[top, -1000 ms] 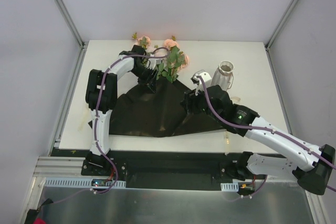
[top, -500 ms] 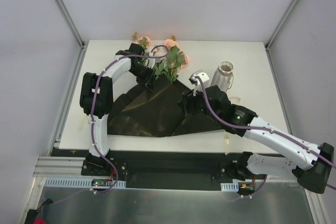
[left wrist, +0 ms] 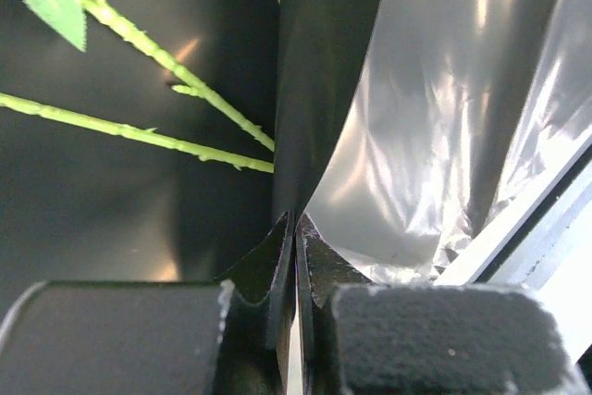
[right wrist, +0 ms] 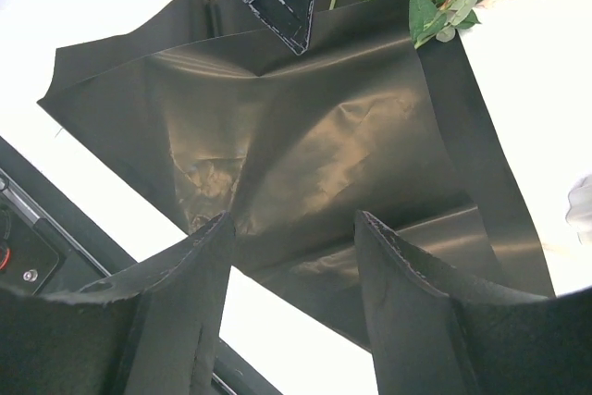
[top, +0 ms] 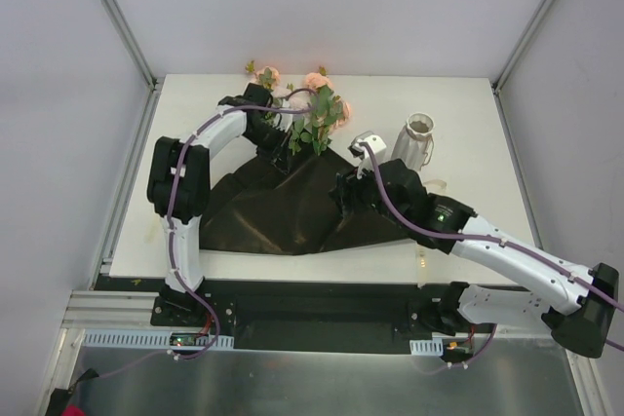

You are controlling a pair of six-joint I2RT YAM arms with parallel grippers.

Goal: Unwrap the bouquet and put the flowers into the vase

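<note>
With left fingers [left wrist: 282, 256] pinched shut on a raised fold of the black wrapping paper [top: 283, 207], peel slowly off the rose stems [left wrist: 139, 131] lying toward the table's [top: 468, 104] far edge near the vase [top: 417, 138], keeping the half-open, empty right fingers [right wrist: 384, 256] above the sheet.

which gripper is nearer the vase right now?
Right. The right gripper hovers open over the black paper, below-left of the vase in the top view. The left gripper is farther left, shut on the paper beside the flowers.
</note>
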